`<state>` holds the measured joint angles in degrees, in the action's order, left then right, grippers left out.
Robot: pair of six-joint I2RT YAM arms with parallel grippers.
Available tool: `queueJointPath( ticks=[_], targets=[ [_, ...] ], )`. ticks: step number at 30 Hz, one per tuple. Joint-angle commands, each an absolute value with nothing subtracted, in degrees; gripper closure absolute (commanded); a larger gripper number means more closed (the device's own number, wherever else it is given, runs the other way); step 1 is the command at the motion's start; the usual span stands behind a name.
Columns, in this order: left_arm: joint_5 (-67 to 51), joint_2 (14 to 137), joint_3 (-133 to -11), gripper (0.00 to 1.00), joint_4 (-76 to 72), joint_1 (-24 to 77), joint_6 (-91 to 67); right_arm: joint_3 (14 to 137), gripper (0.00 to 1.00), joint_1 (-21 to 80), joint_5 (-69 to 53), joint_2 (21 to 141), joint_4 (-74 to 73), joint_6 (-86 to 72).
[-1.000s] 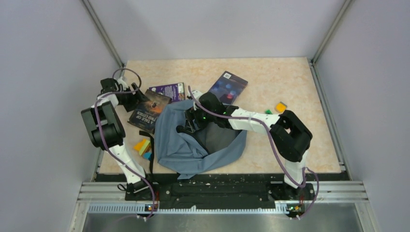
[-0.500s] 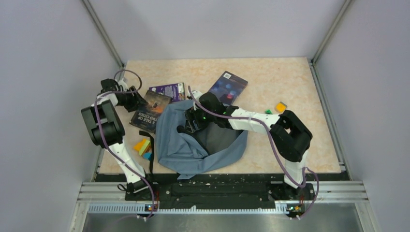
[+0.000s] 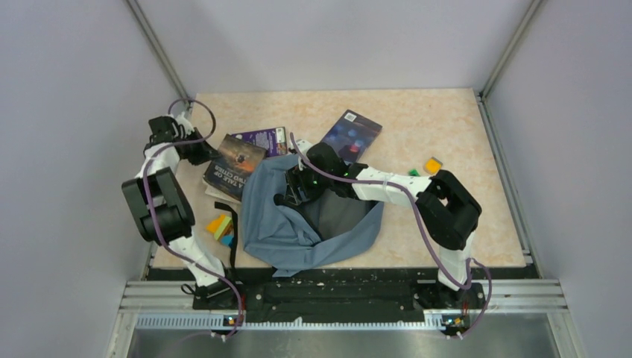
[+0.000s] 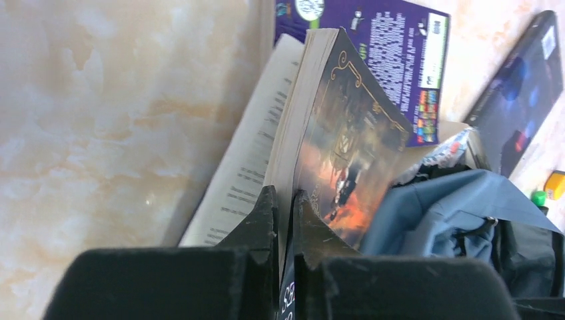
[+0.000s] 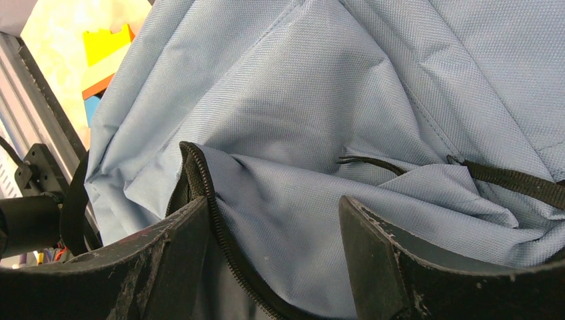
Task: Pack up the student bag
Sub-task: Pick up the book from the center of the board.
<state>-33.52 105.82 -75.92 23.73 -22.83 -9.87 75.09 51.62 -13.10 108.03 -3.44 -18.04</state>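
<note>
The student bag [image 3: 298,220], grey-blue with black zippers, lies crumpled at the table's middle front with its mouth gaping. My right gripper [image 3: 293,192] is open at the mouth's far rim. One finger is inside the zipper edge [image 5: 208,195] and the other rests outside on the fabric [image 5: 333,87]. My left gripper [image 3: 198,153] is shut on the left edge of a paperback [image 3: 235,160]. Its cover [image 4: 346,147] and most pages are tilted up off the table, with a loose page [image 4: 246,180] fallen open beneath.
A purple book [image 3: 262,138] lies behind the paperback, and a dark blue book [image 3: 352,133] lies further right. An orange block [image 3: 432,165] and a small green piece [image 3: 414,172] sit to the right. Coloured blocks [image 3: 220,226] and a black strap [image 3: 233,231] lie left of the bag.
My left gripper has shut on the paperback's edge and raised it, tilting the book up. The right arm and the bag have stayed still.
</note>
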Motion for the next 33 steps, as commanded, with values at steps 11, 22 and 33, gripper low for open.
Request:
queueJointPath(
  ticks=[11,22,33],
  targets=[
    [-26.5,73.6,-64.8,1.00,14.6,-21.9,-23.4,74.7,0.30,52.4,-10.7,105.5,-1.6,-18.8],
    [-25.0,56.0,-63.6,1.00,14.2,-13.2,-24.7,75.4,0.19,52.4,-3.0,99.9,-5.5,-15.8],
    [-22.4,49.3,-69.4,1.00,16.8,1.7,-23.3,74.4,0.13,52.3,4.1,90.3,-9.0,-14.2]
  ],
)
